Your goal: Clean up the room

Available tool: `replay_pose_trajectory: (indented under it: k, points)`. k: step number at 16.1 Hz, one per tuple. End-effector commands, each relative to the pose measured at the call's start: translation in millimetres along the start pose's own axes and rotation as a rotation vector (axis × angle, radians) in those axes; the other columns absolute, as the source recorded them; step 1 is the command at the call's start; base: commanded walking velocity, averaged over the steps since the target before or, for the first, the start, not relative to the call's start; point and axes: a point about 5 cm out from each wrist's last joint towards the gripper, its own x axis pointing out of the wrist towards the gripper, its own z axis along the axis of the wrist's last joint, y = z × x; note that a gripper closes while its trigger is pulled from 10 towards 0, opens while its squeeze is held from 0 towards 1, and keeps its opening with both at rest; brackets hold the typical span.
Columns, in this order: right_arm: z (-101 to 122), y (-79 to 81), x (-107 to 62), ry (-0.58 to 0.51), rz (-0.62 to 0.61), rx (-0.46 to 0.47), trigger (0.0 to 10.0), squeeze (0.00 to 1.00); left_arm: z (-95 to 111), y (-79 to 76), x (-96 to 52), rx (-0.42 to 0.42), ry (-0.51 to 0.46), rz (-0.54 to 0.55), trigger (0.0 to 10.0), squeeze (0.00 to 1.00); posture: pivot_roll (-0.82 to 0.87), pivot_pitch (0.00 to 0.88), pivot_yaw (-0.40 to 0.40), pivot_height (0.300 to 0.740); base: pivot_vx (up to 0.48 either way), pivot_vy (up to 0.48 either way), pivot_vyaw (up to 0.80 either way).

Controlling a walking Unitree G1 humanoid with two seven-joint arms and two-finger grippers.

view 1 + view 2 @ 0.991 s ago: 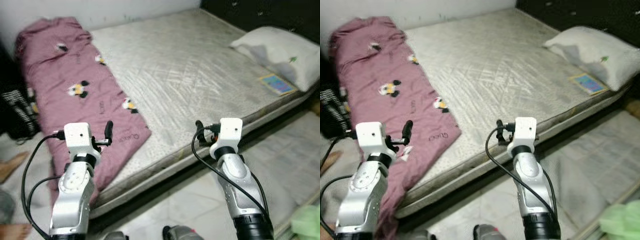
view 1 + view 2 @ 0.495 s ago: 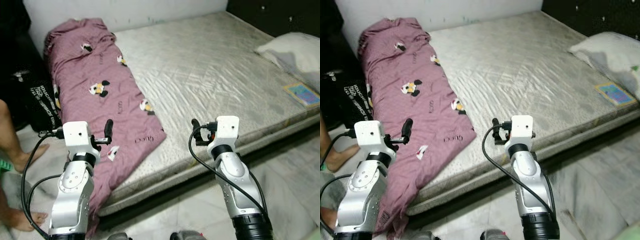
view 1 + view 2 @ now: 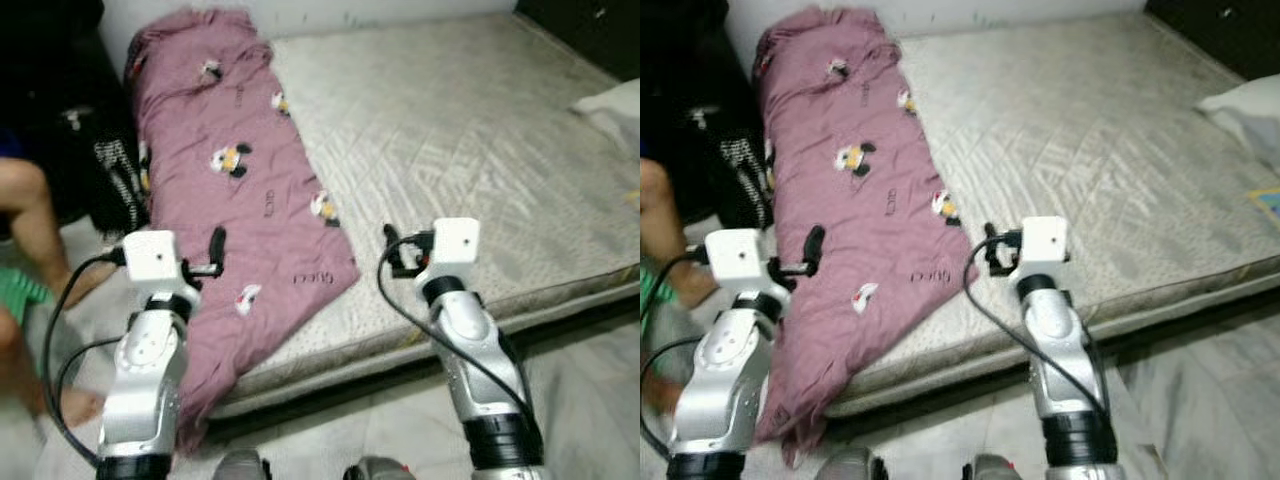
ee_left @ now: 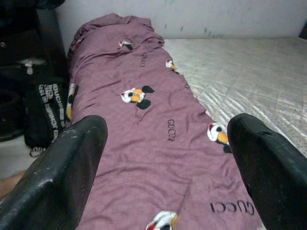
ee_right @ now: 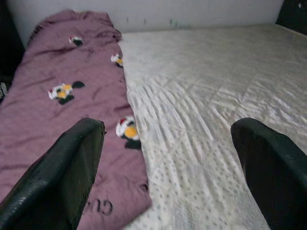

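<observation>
Blanket, mauve with cartoon-mouse prints, is seen in the left eye view laid lengthwise along the left side of the mattress, its near end draped over the mattress edge toward the floor. The left gripper is held up over the blanket's near part; the right gripper is held up over the bare mattress just beside the blanket's near corner. Neither is touching anything. A pillow is seen at the far right. A dark bag stands left of the blanket, and a person's leg is seen at the left edge.

Right eye view: the same layout is recorded, with the blanket's hanging end reaching nearly to the floor beside the left arm.

Left wrist view: the fingers are spread wide with nothing between them. The blanket is seen running away toward the wall, with the bag at its side.

Right wrist view: the fingers are likewise spread wide and empty. The blanket's edge and the quilted mattress are seen beyond them.
</observation>
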Motion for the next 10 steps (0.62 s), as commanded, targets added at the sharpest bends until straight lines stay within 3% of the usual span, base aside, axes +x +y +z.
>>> replay_pose_trajectory:
  k: [1,10]
  points:
    - [-0.4,-0.5,-0.2,0.001,-0.007,0.002,10.0,0.0,-1.0,2.9,-0.9,0.019,0.005,0.021,10.0,0.0,-0.05,0.054,0.023,0.74,0.0,0.0,0.0]
    - [-1.6,1.4,-0.6,0.004,-0.007,0.008,10.0,0.0,0.3,-0.1,0.2,0.018,-0.004,-0.018,10.0,0.0,-0.05,0.049,0.028,0.74,0.034,0.0,0.0]
